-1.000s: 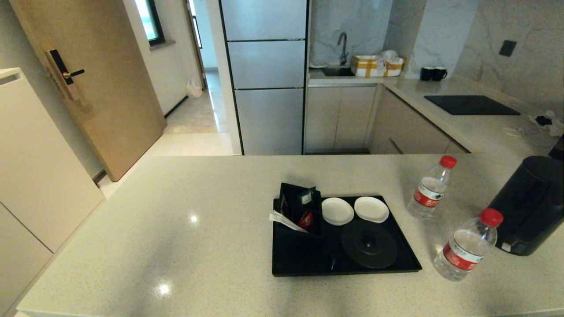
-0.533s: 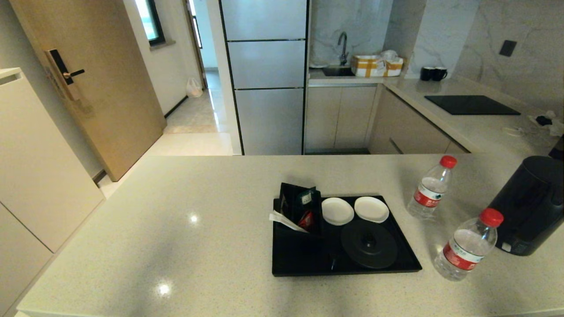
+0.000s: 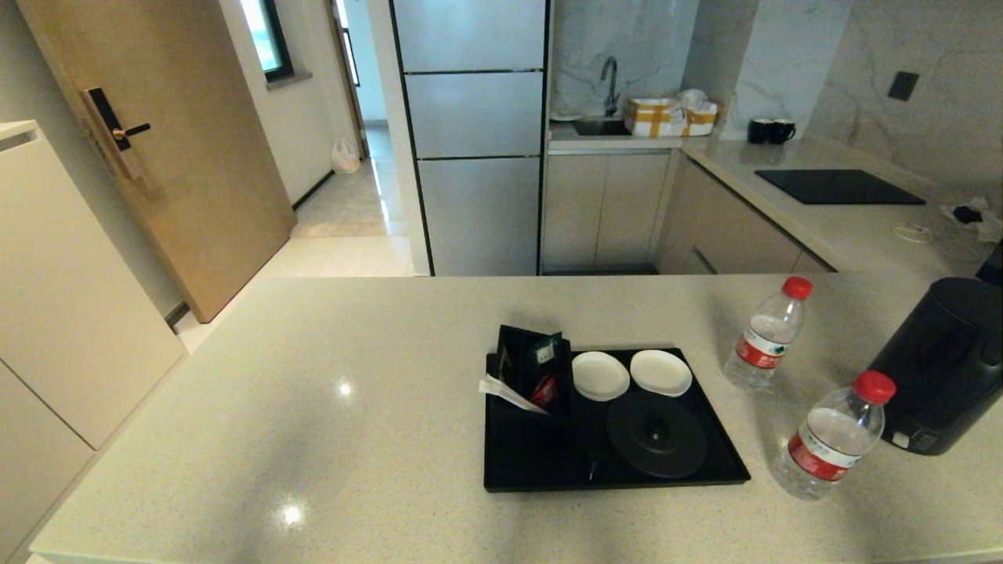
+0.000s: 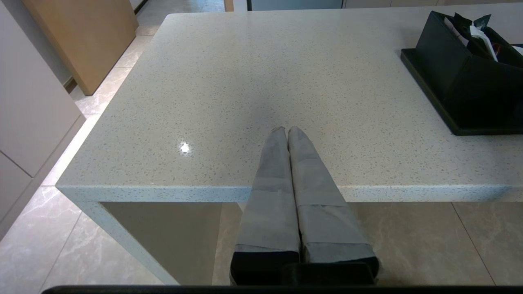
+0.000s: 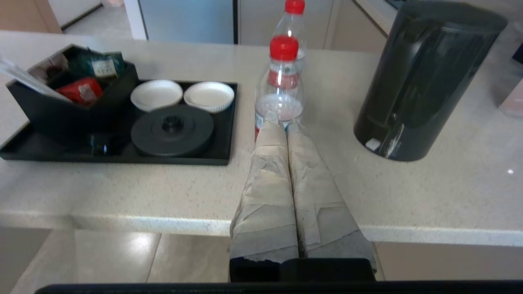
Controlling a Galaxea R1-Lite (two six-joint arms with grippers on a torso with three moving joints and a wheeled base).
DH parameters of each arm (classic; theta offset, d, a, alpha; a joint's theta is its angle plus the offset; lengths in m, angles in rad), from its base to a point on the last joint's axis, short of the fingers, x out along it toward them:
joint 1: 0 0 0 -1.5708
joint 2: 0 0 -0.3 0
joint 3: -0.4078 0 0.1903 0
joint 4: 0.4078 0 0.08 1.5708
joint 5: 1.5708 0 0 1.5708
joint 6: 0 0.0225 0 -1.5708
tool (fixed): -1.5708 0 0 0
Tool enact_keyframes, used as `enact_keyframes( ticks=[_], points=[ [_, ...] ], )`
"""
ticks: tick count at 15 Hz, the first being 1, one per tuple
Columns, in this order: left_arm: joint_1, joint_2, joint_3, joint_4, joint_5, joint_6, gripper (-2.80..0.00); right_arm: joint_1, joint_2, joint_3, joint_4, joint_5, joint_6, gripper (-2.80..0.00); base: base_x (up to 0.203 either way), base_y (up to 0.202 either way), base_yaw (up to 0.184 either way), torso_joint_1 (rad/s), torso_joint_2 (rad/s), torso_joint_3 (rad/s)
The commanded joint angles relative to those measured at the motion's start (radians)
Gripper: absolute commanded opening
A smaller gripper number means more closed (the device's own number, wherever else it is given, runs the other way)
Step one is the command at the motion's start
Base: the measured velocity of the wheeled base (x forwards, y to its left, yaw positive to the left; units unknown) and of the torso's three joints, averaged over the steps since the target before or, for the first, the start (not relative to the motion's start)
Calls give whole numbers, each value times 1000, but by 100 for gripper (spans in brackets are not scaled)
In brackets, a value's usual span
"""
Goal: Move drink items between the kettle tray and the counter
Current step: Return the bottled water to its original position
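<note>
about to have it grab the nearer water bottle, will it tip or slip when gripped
The nearer water bottle is tall on a narrow base, so a high nudge would probably tip it. Its thin clear wall may flex when squeezed. It stands apart from the kettle on the glossy counter, so it could also slide.

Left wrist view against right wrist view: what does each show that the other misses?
Only the left wrist view: the left gripper, shut, held before the counter's bare left corner, and the floor beside it.
Only the right wrist view: the right gripper, shut, at the near edge in line with the two bottles, the kettle, two coasters and the kettle base.
Both: the counter, the tray and the sachet box.
</note>
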Motion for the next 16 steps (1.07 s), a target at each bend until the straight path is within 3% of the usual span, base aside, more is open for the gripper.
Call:
enact_keyframes(
  ticks=[1, 3, 16],
  points=[
    [2, 0, 0, 0, 0, 0, -280, 0, -1, 13, 7, 2, 0, -280, 0, 0, 0, 0, 0, 0],
    [0, 0, 2, 0, 0, 0, -280, 0, -1, 12, 59, 2, 20, -280, 0, 0, 0, 0, 0, 0],
    [2, 0, 0, 0, 0, 0, -280, 0, -1, 11, 53, 1, 49, -280, 0, 0, 0, 0, 0, 0]
  ],
)
